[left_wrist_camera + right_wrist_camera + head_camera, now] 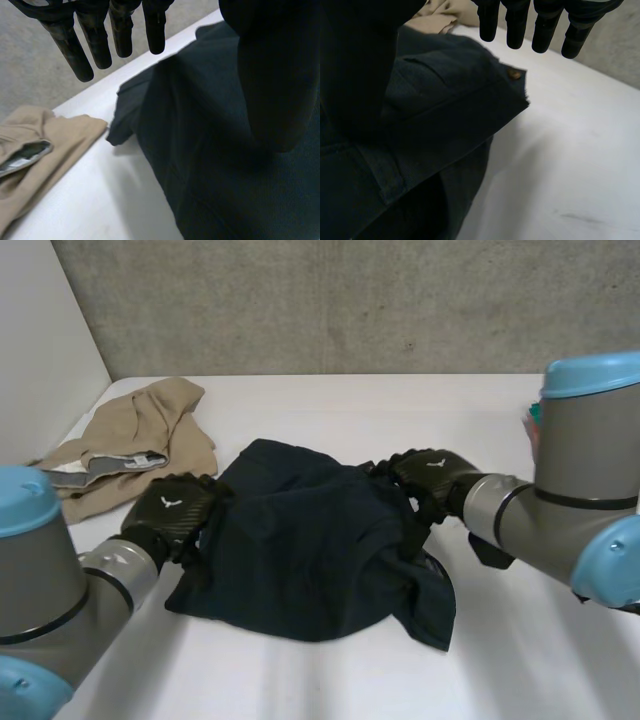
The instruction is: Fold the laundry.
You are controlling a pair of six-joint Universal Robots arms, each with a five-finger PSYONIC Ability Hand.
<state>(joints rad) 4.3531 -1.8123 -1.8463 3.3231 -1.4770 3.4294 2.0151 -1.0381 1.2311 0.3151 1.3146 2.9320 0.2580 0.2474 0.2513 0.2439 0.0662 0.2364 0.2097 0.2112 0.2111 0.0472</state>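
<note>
our dark cloth (pixel 310 560) lies crumpled on the table (pixel 420 405), and we have the left hand (pixel 172 512) and right hand (pixel 432 474) at its opposite edges, fingers straight and wide with nothing held, likely to take both sides for a fold, the tan cloth (pixel 130 440) lying apart.

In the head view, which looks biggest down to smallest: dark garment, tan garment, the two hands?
1. dark garment
2. tan garment
3. left hand and right hand: they look alike, so I won't rank them.
</note>
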